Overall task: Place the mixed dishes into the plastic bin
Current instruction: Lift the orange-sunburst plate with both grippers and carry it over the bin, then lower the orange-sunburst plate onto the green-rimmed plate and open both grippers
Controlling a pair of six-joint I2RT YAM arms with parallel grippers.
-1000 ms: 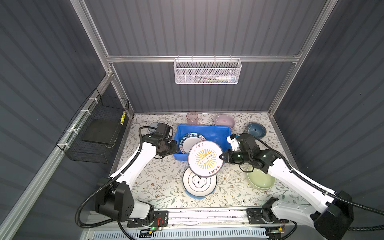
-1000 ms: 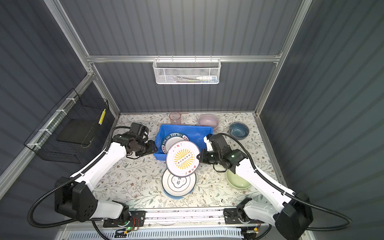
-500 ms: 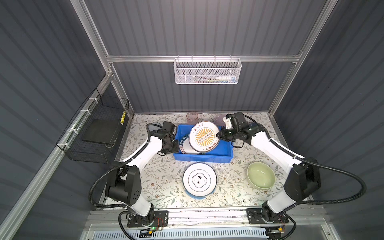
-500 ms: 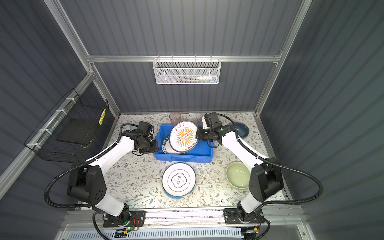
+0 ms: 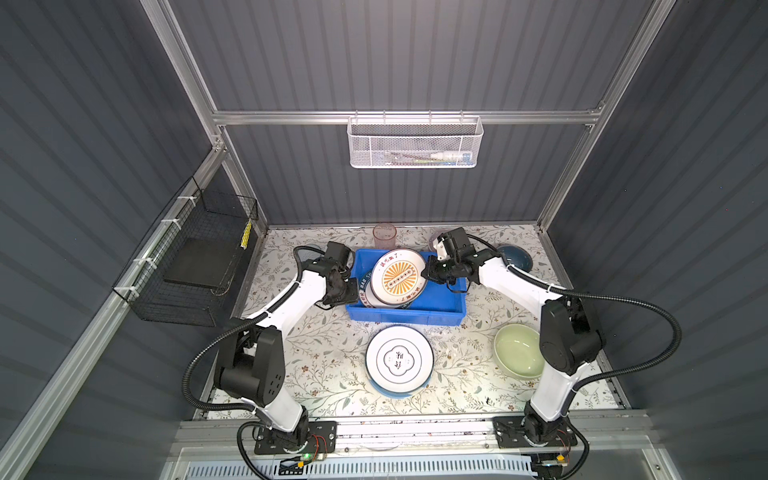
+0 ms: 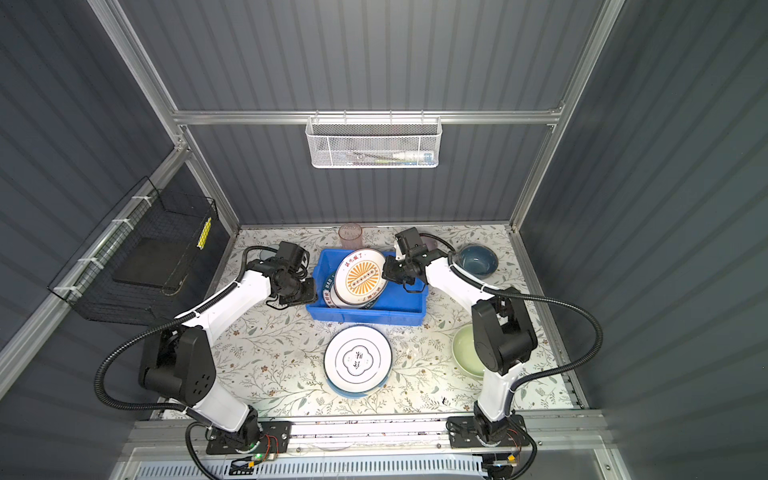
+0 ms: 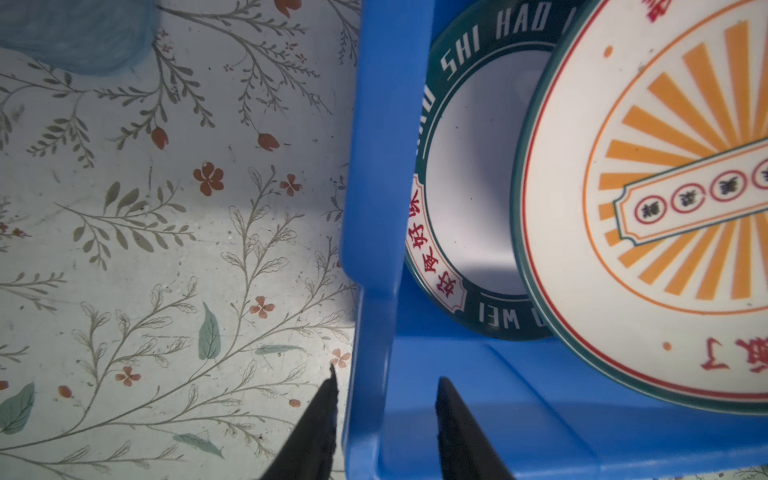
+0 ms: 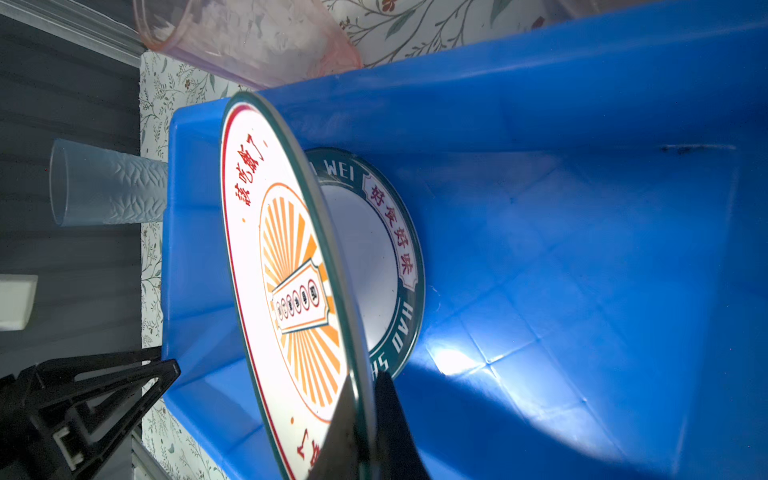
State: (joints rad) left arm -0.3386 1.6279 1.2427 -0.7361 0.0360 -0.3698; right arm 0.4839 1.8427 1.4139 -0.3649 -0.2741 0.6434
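Likely stiff, glossy and breakable, the round orange-sunburst plate (image 5: 398, 277) tilts mid-frame in the bright blue plastic bin (image 5: 407, 316), rim pinched by right fingers (image 8: 395, 428); left fingers (image 7: 320, 424) straddle its wall, spread.

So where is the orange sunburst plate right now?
In both top views the orange sunburst plate is tilted in the left half of the blue bin, over the green-lettered plate, its right edge pinched by the right hand.
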